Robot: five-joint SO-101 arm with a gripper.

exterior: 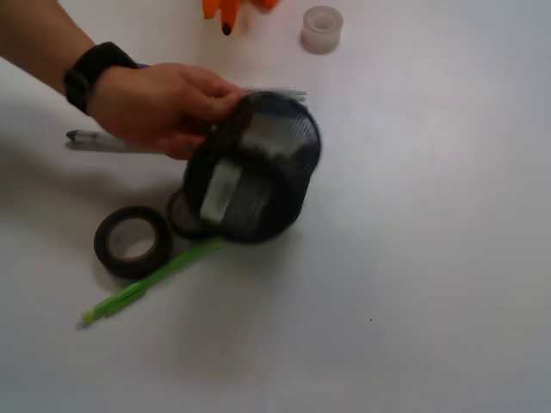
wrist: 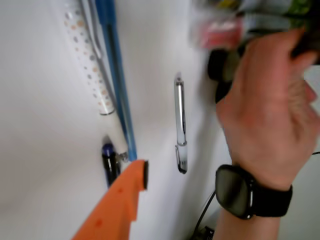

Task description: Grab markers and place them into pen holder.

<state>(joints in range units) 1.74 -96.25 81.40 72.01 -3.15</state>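
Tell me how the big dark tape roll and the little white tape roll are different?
The dark tape roll is black-brown and wide; the white tape roll is pale, see-through-looking and smaller in the picture. The dark one lies near the green pencil and the pen holder that a hand is tipping; the white one sits alone at the table's far edge. Both are rings lying flat with the hole facing up.
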